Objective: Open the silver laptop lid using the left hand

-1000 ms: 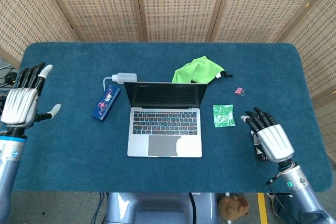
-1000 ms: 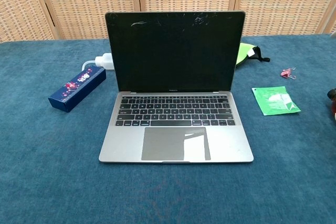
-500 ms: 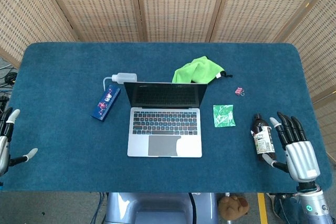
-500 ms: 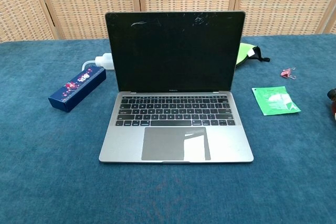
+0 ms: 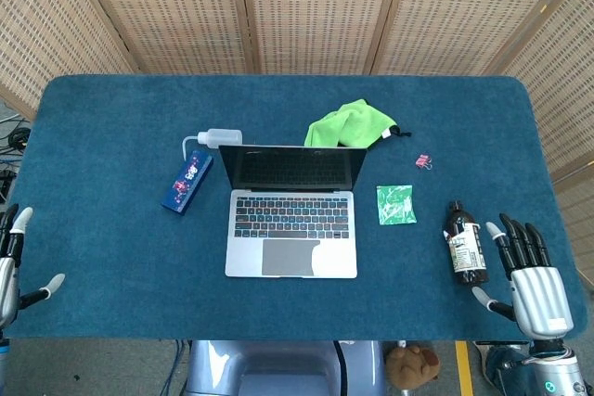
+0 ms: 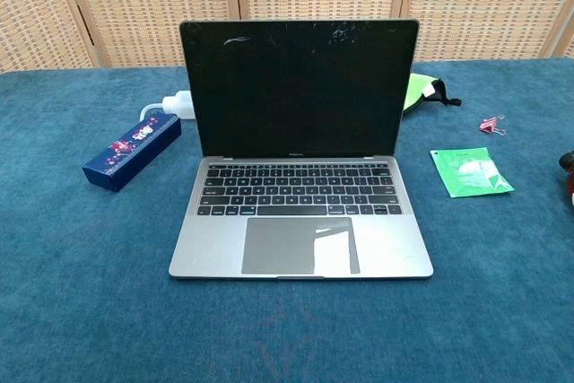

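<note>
The silver laptop (image 5: 290, 229) (image 6: 300, 208) sits at the table's middle with its lid (image 5: 291, 168) (image 6: 300, 87) standing upright and the dark screen facing me. My left hand (image 5: 11, 266) is at the far left edge of the head view, off the table's front left corner, fingers spread and empty. My right hand (image 5: 532, 280) hovers at the front right corner, fingers spread, holding nothing, just right of a brown bottle (image 5: 463, 243). Neither hand shows in the chest view.
A blue box (image 5: 187, 181) (image 6: 133, 151) and a white squeeze bottle lie left of the laptop. Behind it is a green cloth (image 5: 351, 124). A green packet (image 5: 395, 204) (image 6: 470, 171) and a pink clip (image 5: 422, 161) (image 6: 490, 124) lie to its right.
Both hands have drawn back toward the table's front edge and outward. The right hand uncovered the brown bottle. The laptop has not moved.
</note>
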Action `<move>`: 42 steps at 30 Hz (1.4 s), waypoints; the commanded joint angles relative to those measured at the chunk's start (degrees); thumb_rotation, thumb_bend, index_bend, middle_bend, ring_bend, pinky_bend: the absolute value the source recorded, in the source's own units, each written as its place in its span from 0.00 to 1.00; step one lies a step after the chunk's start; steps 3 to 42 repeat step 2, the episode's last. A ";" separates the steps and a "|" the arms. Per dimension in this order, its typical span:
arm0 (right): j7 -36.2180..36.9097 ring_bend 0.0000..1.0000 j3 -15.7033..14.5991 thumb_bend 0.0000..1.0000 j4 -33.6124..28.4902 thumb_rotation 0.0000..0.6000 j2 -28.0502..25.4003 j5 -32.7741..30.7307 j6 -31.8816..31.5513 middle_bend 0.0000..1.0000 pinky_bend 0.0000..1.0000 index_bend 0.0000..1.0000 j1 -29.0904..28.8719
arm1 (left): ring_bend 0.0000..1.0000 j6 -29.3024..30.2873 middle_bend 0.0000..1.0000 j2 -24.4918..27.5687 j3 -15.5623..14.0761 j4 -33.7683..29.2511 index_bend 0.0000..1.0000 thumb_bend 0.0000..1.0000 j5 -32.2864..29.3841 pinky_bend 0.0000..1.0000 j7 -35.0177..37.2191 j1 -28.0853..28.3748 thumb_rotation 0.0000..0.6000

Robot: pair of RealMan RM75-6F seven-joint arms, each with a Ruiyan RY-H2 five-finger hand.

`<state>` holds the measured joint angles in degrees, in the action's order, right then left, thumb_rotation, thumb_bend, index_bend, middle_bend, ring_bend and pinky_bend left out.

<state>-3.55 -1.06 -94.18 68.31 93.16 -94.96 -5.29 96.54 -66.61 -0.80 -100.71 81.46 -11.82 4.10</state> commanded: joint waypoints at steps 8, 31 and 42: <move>-0.01 0.00 0.54 0.00 -0.36 1.00 -0.03 -0.26 0.43 0.00 0.00 0.00 0.01 | 0.00 -0.75 0.00 0.30 0.63 0.07 0.00 0.00 -0.34 0.00 0.46 -0.09 1.00; -0.01 0.00 0.54 0.00 -0.36 1.00 -0.03 -0.26 0.43 0.00 0.00 0.00 0.01 | 0.00 -0.75 0.00 0.30 0.63 0.07 0.00 0.00 -0.34 0.00 0.46 -0.09 1.00; -0.01 0.00 0.54 0.00 -0.36 1.00 -0.03 -0.26 0.43 0.00 0.00 0.00 0.01 | 0.00 -0.75 0.00 0.30 0.63 0.07 0.00 0.00 -0.34 0.00 0.46 -0.09 1.00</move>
